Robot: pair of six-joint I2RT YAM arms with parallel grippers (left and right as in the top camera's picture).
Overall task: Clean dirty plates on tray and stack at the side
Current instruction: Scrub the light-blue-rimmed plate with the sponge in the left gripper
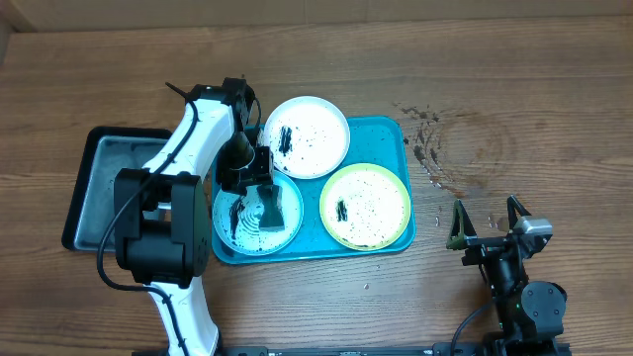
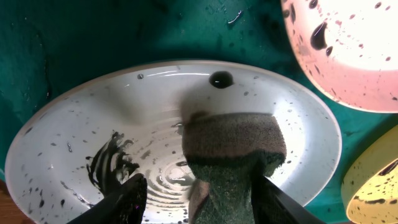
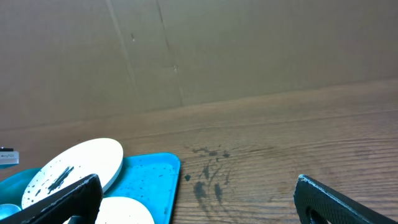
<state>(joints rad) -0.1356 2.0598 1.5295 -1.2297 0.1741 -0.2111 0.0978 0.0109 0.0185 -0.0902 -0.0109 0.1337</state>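
Three soiled plates lie on the turquoise tray (image 1: 391,133). The white plate (image 1: 309,136) is at the back, the yellow-green plate (image 1: 365,206) at the right, and the light blue plate (image 1: 235,229) at the front left. My left gripper (image 1: 255,180) hangs over the blue plate, half open around a grey-green sponge (image 1: 267,206). In the left wrist view the sponge (image 2: 233,146) bends down onto the wet, black-smeared plate (image 2: 74,143); it lies tight against the right finger, with a gap at the left fingertip (image 2: 132,191). My right gripper (image 1: 487,225) stands open above bare table, right of the tray.
A black tray with a grey inside (image 1: 99,188) sits left of the turquoise tray, under the left arm. Dark wet stains (image 1: 430,148) mark the wood off the tray's back right corner. From the right wrist, the tray's corner (image 3: 155,180) and the white plate (image 3: 74,165) show at the lower left.
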